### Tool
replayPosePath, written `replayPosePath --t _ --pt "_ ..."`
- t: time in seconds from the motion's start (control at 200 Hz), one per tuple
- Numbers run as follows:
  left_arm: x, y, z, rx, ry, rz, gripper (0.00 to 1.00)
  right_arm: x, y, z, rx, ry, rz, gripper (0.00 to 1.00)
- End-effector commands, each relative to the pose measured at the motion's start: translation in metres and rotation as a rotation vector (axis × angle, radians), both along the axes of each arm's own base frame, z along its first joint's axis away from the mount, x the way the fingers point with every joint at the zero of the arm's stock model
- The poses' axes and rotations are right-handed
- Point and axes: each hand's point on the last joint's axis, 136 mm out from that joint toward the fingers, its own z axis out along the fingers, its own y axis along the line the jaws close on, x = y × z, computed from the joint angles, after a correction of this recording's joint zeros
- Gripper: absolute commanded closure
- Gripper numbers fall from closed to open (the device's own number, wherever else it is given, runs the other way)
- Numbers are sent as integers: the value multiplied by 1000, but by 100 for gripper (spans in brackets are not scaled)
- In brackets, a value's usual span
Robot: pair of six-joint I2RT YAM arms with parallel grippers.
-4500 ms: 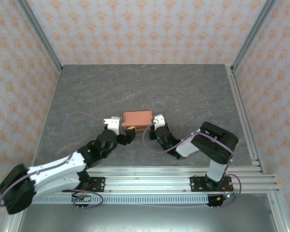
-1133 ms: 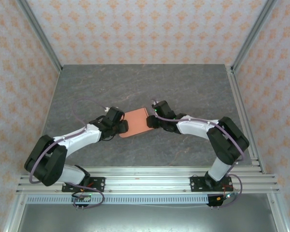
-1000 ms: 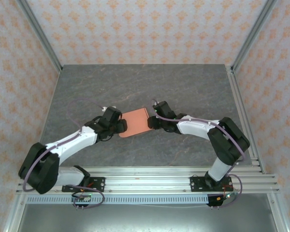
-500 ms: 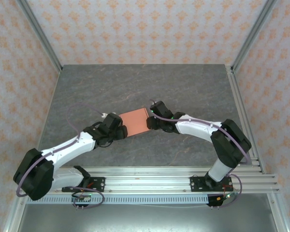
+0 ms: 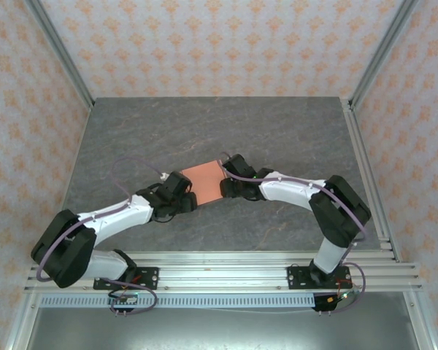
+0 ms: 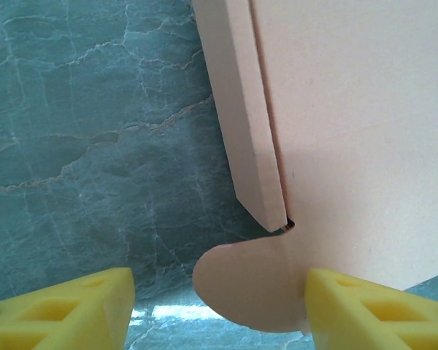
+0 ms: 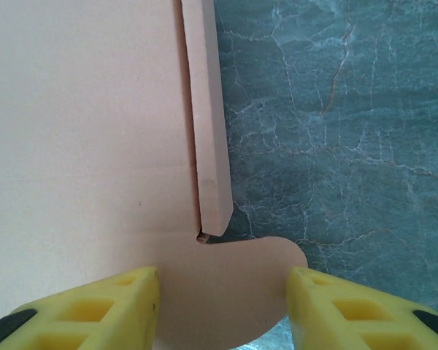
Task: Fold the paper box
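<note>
At the middle of the grey marbled table (image 5: 277,131) lay the paper box (image 5: 204,183), a flat salmon-orange panel seen from above, skewed so that its far edge ran gently up to the right.

Left gripper (image 5: 184,197) sat at the box's 7 o'clock corner, touching or just overlapping the card edge. The right gripper (image 5: 228,184) sat at its 3 o'clock edge. Both arms reached in low from the near rail.

Left wrist view: the left gripper (image 6: 219,310) had its yellow fingers (image 6: 58,306) spread well apart. A rounded tab (image 6: 244,281) of the box lay in the gap, hard against the 3 o'clock finger and clear of the 9 o'clock one — not pinched. A folded side strip (image 6: 241,109) ran up toward 12 o'clock, ending just above the tab at a small notch.

Right wrist view: the right gripper (image 7: 223,310) also had its jaws apart — yellow fingers (image 7: 87,306) on either side of a second rounded tab (image 7: 237,288). That tab filled nearly the whole gap; whether the tips pressed on the card could not be told. Another narrow folded strip (image 7: 204,109) ran up to 12 o'clock along the panel edge, with bare table to its right.
</note>
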Motion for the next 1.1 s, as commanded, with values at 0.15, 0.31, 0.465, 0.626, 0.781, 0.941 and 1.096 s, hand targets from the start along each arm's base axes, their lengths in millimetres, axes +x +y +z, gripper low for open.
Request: replayPosePath --t 0.15,0.31,0.465,0.626,0.781,0.941,1.096 --pt "12 -13 8 -13 -25 -15 36 3 8 4 6 11 14 50" --pt "16 -12 13 7 -37 -26 36 3 7 5 15 32 30 47" --pt "23 2 36 93 -90 -42 30 9 -6 20 35 22 35 46" --pt "51 8 65 169 -152 -88 25 13 -9 36 74 -5 46 45" --pt "72 -10 47 193 -93 -157 35 13 -8 34 90 -2 33 46" --pt "81 -10 29 240 -54 -155 36 15 -7 25 78 6 30 46" --pt "85 -7 12 294 -11 -148 38 17 -7 14 57 25 21 46"
